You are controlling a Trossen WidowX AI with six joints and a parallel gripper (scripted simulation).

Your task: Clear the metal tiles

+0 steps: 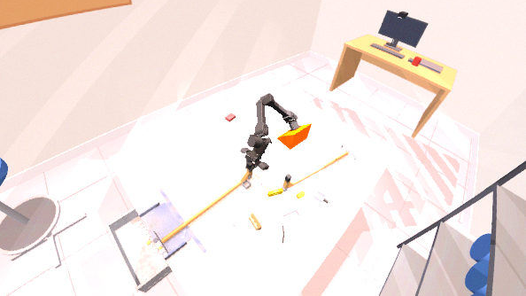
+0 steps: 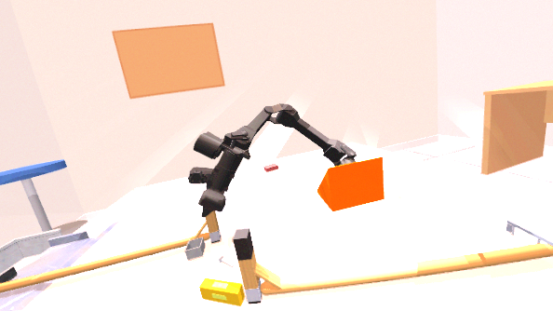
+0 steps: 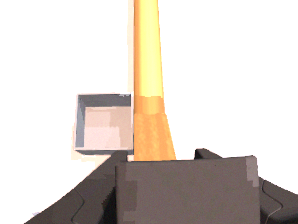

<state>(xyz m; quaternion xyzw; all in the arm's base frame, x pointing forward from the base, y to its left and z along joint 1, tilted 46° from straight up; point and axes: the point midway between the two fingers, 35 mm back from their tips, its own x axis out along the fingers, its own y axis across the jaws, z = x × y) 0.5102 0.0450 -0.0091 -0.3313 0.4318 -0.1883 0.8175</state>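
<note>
My gripper [image 1: 249,170] [image 2: 210,212] [image 3: 156,157] is shut on the upright handle of the long scraper [image 1: 208,207] [image 2: 116,258] [image 3: 149,50]. Its orange shaft slants down over the steel bench plate [image 1: 158,218]. The thin dark blade stands at the plate's far end, beside the catch box [image 1: 156,279] [image 2: 28,245]. Small yellow pieces [image 1: 160,248] show by the blade at the box's near edge. Pale small pieces lie along the box's inner side; washed-out light hides how many, and whether any tile lies behind the blade. The blade is outside the wrist view.
A small grey tray [image 1: 246,183] [image 2: 195,248] [image 3: 105,125] sits close beside the handle. A second long-shafted tool [image 1: 321,168] [image 2: 363,281] lies to the right, with a yellow block [image 1: 274,192] [image 2: 222,291] near its handle. An orange wedge [image 1: 296,137] [image 2: 356,185] stands by the arm.
</note>
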